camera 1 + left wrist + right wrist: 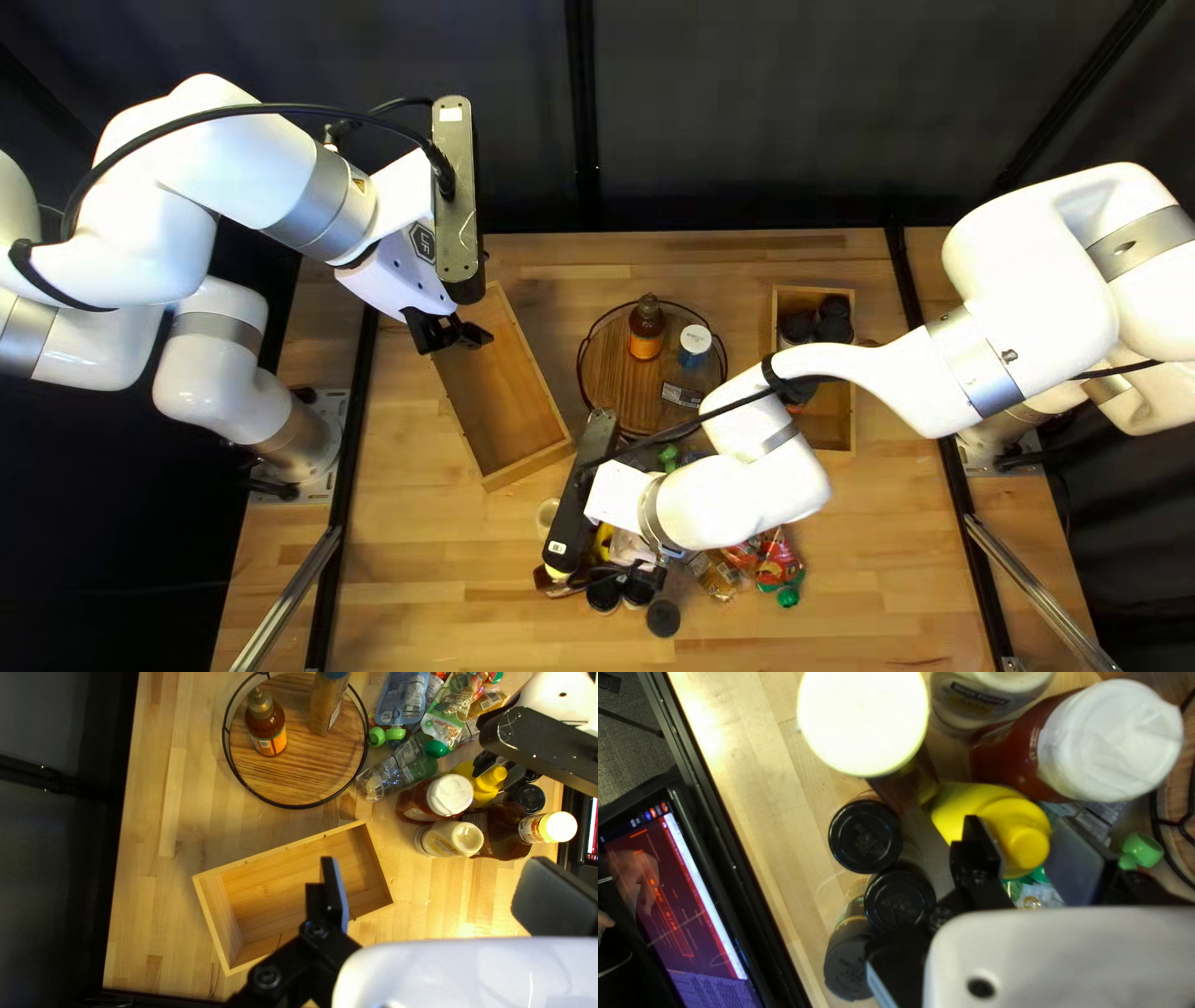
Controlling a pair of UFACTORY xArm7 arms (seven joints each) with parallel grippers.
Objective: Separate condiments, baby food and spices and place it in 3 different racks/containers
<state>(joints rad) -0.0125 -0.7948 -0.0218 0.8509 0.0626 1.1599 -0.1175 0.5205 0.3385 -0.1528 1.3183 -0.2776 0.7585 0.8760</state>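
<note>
My left gripper (454, 334) is over the far end of a bare-bottomed wooden box (504, 392); in the left wrist view the left gripper (436, 874) is open, nothing between its fingers. My right gripper (604, 575) is low over the condiments. In its wrist view, the open right gripper (1024, 827) has its fingers about a yellow bottle's cap (1024, 840); contact is unclear. Beside it are a ketchup bottle (1108, 743), a cream-coloured bottle (451, 839) and black-lidded jars (865, 837). Food pouches (402, 697) lie near the round rack (623, 386), which holds an amber bottle (646, 326) and blue-labelled jar (693, 345).
A second wooden box (832, 429) at the right of the top left view holds several dark-capped bottles (834, 321). My right arm crosses above the pouches and partly hides them. A screen (672, 890) stands beyond the table edge, near the jars.
</note>
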